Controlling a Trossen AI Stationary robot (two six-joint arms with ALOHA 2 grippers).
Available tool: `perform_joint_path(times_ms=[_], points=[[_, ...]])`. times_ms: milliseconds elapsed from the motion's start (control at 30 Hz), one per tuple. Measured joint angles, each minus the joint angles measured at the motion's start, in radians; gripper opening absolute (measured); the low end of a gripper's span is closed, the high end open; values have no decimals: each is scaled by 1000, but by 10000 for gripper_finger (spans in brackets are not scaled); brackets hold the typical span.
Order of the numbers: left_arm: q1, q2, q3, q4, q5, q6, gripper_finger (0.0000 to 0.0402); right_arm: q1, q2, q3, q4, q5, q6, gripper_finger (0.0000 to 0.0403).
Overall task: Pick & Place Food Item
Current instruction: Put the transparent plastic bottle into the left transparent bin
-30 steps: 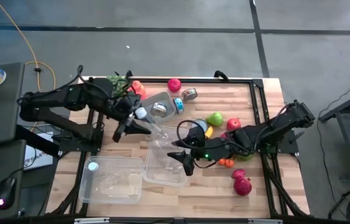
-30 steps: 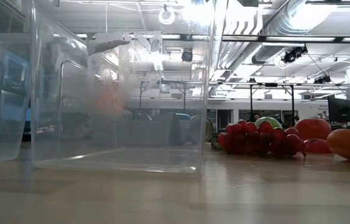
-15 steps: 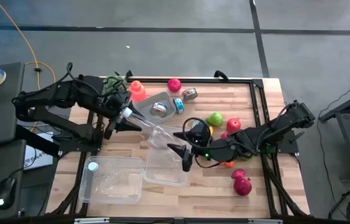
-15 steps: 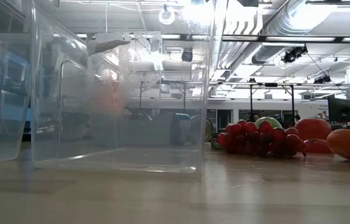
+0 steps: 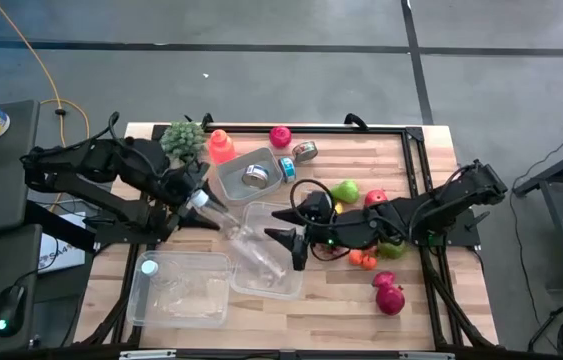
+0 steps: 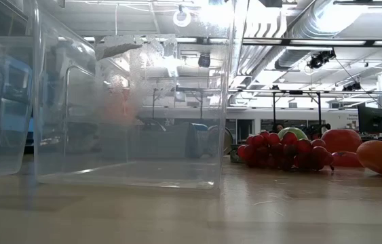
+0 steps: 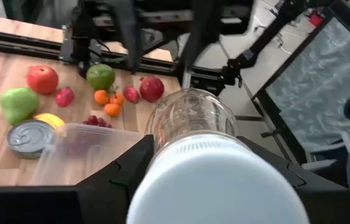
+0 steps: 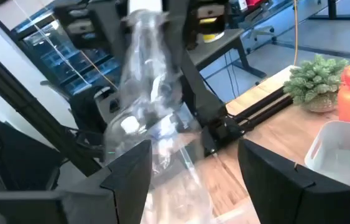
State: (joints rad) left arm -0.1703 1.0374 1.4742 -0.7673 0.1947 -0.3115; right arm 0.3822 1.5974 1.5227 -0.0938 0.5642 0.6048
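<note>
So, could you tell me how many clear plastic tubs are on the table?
2: front-left tub, middle tub. None looks hidden.

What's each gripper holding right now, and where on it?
The left gripper holds a clear plastic bottle at its white-capped end. The right gripper looks open at the bottle's other end, holding nothing.

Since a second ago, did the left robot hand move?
Yes. The left gripper, holding the clear bottle, pulled back toward the table's left edge, away from the green plant it was covering.
</note>
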Motion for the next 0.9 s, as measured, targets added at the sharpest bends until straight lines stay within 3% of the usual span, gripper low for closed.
perform_joint_path(times_ms=[333, 533, 633, 900], points=[[-84, -139, 0, -112, 76, 22, 183, -5, 2, 0, -37, -21, -5, 224], [-223, -165, 3, -109, -67, 99, 183, -24, 2, 0, -62, -15, -5, 224], [-288, -140, 13, -126, -77, 87, 183, -33, 3, 0, -70, -17, -4, 224], [-442, 22, 189, -376, -206, 105, 183, -39, 3, 0, -76, -21, -8, 224]])
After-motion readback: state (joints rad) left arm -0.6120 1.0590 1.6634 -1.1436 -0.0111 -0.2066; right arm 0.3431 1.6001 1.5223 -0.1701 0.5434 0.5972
